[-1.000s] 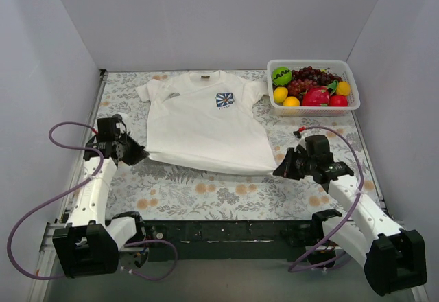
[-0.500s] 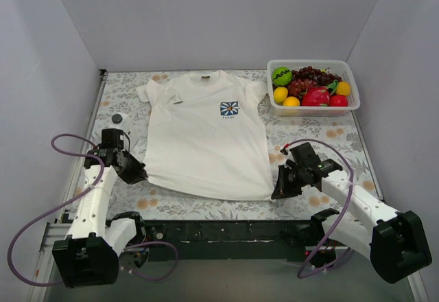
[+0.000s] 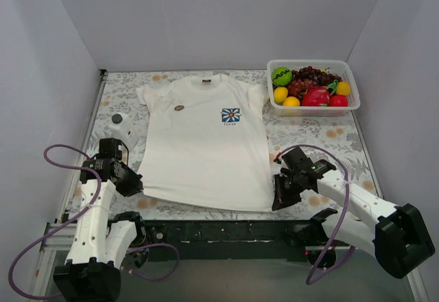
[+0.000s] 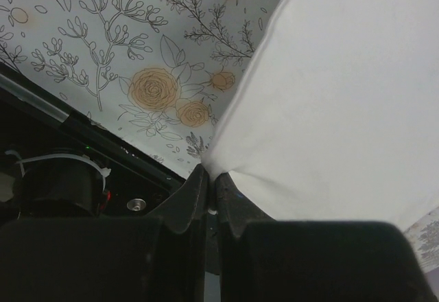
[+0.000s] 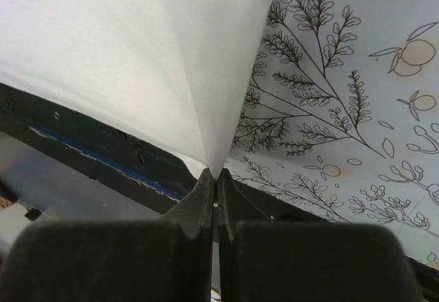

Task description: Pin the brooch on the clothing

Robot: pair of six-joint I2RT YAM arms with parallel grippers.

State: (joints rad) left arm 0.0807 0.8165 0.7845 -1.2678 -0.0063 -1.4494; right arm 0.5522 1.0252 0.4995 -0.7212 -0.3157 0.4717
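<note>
The white T-shirt lies flat on the floral table, collar at the back, its blue-and-white flower print on the chest. My left gripper is shut on the hem's near left corner, as the left wrist view shows, with white cloth above it. My right gripper is shut on the hem's near right corner, as the right wrist view shows, with cloth above it. The brooch, a small brownish oval, lies on the shirt's left chest, apart from both grippers.
A white basket of fruit stands at the back right, next to the shirt's right sleeve. A white object with a dark round spot is left of the shirt. The black rail marks the table's near edge, just below the hem. Grey walls close in both sides.
Both grippers have moved toward the near edge holding the hem, drawing the shirt out longer and flatter. The brooch has moved along with the shirt.
</note>
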